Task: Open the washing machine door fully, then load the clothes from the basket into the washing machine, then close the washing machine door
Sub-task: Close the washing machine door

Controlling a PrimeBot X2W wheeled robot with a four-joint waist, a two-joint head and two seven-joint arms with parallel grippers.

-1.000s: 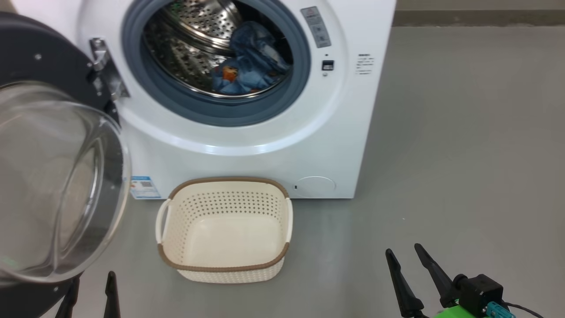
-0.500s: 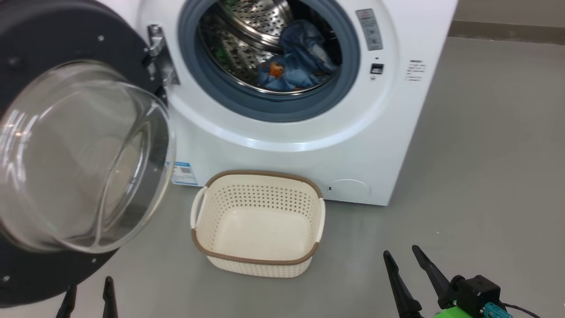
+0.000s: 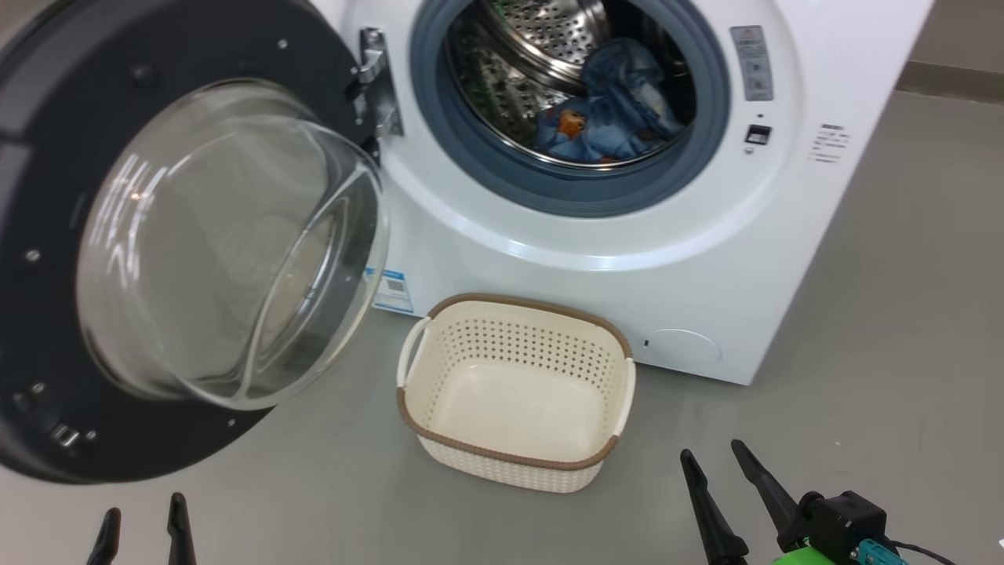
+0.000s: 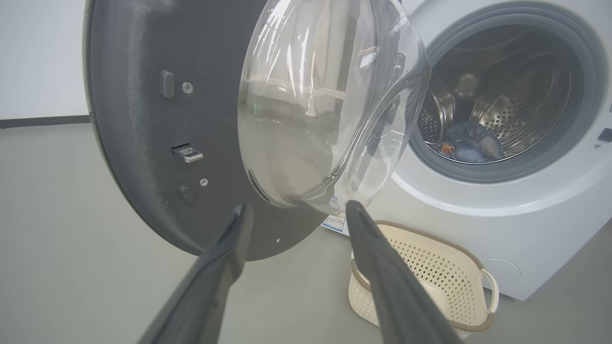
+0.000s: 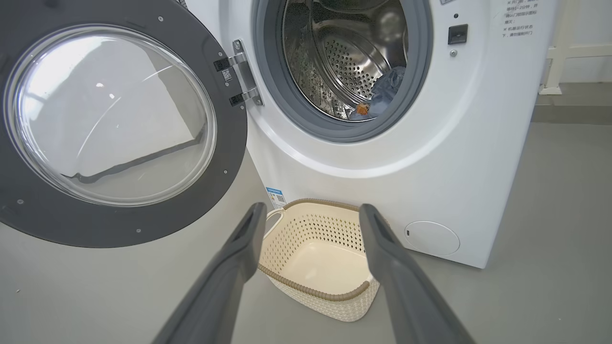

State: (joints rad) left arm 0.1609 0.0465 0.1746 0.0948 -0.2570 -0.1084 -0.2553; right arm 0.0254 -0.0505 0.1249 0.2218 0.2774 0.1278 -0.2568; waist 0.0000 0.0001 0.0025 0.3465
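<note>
Both your hands are empty, fingers spread wide. The left hand (image 3: 143, 506) sits low, just short of the washing machine door (image 3: 47, 235), which stands wide open ahead of it. The right hand (image 3: 712, 449) has the basket (image 3: 510, 469) ahead and to its left. The basket is empty and the clothes (image 3: 612, 118) lie in the drum of the washing machine (image 3: 596, 267), well ahead of both hands, so closing looks like the step left.

Push on the clear glass bowl (image 3: 235, 235) and your fingers will likely skid, so use the dark ring. A weak shove may leave the latch uncaught. Blue fabric near the grey gasket (image 3: 565, 192) could get pinched.

The floor (image 3: 863, 314) is smooth, grey and faintly reflective. A pale wall (image 4: 38, 57) with dark skirting (image 4: 43, 122) stands beyond the door.
</note>
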